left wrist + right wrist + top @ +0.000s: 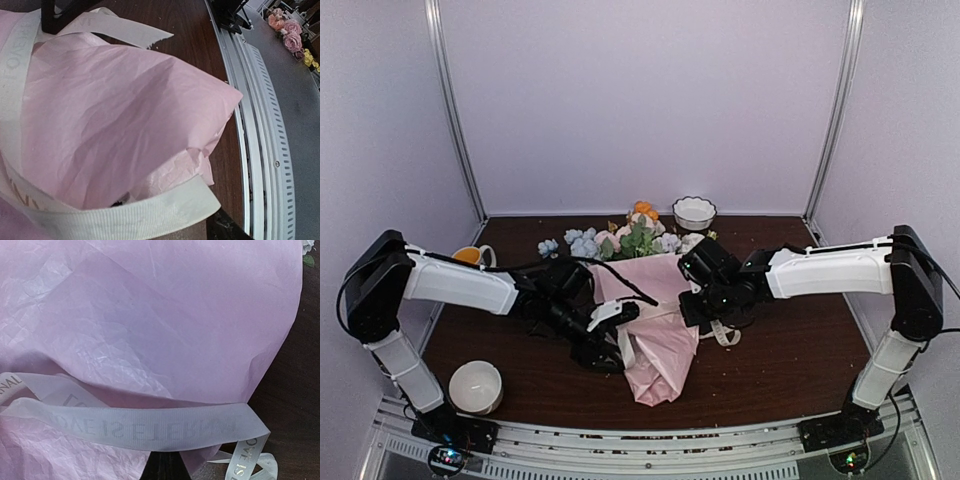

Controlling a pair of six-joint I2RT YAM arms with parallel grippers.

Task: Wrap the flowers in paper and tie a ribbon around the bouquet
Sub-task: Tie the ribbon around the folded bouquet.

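Crinkly matt paper point(125, 100) w/ ribbed woven ribbon point(150, 427), dark wood table point(790, 370).

Robot lab test booth. Plain white wall panels point(640, 100) framed by metal posts point(455, 110) close in a dark wood table point(790, 360). The left arm point(450, 285) and right arm point(830, 270) are bolted to a slotted metal rail point(650, 455) at the near edge. Lit circuit boards point(447, 458) sit by the bases.

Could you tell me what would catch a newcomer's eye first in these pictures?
The pink paper lies centre-scene, flowers spilling from its far end. A cream ribbon with printed lettering crosses it in both wrist views.
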